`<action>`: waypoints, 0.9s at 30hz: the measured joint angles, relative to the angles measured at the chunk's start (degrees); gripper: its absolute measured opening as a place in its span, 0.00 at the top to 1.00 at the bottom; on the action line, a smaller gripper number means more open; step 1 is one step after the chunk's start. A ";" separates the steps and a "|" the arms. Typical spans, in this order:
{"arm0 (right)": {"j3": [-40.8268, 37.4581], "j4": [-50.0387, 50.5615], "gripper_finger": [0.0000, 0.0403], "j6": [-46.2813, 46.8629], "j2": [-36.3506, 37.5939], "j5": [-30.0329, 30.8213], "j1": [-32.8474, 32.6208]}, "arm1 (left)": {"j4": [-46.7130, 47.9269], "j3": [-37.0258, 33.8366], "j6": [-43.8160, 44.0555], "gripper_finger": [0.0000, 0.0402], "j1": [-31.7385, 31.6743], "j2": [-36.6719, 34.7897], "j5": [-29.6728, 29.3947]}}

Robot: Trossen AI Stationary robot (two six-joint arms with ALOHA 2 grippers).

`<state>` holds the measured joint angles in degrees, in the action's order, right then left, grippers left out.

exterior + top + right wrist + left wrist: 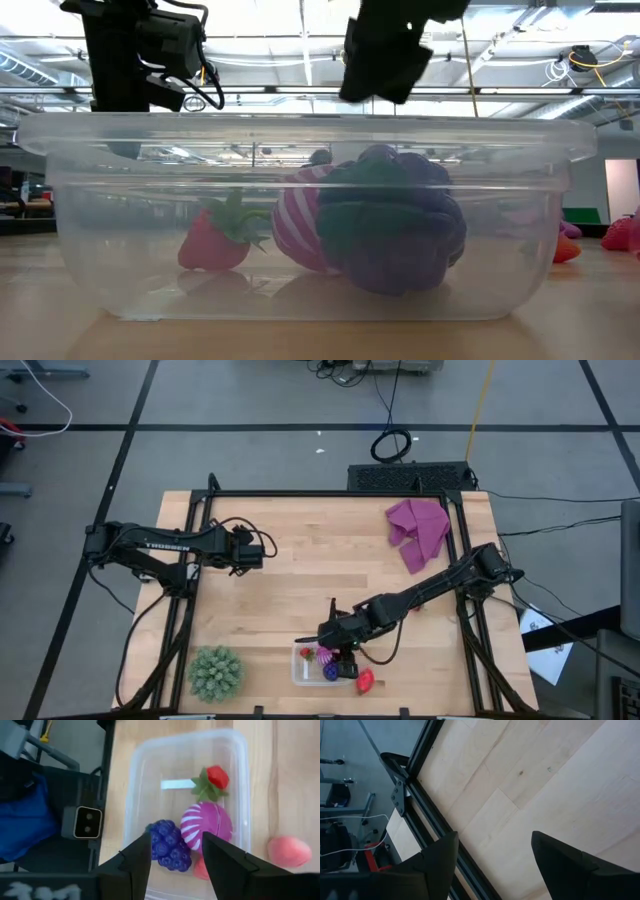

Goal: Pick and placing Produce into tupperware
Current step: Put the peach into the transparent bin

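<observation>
The clear tupperware (305,665) stands near the table's front edge. Inside it lie a dark purple grape bunch (167,845), a striped magenta ball (206,822), a red strawberry (216,777) and a small red piece (200,868). In the low view the grape bunch (400,235) rests on the box floor against the ball (300,230). My right gripper (176,857) hovers open just above the box (340,650), over the grape bunch, touching nothing. A pink-red piece (288,851) lies on the table beside the box. My left gripper (495,855) waits open at the table's far left (250,548).
A spiky green ball (215,672) sits left of the box at the front edge. A purple cloth (418,532) lies at the far right. The dark frame rail (440,827) runs along the table's left side. Bare wood (300,580) lies between the arms.
</observation>
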<state>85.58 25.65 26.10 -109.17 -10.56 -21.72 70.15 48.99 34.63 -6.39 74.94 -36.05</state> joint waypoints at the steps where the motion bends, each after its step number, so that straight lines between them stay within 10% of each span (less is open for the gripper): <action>1: 0.00 0.01 0.60 -0.76 0.36 0.23 0.17 | 0.00 0.00 0.00 0.36 0.00 0.00 0.00; 14: -0.02 11.74 0.60 -17.02 1.66 3.49 11.55 | -2.71 0.00 -1.76 0.36 2.49 0.00 2.81; 27: 0.00 9.71 0.60 -30.51 17.86 7.83 23.54 | -31.22 0.00 -21.09 0.36 10.83 0.00 22.60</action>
<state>85.58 35.35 -4.41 -91.31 -2.73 1.82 38.93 48.99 13.54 4.44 74.94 -13.45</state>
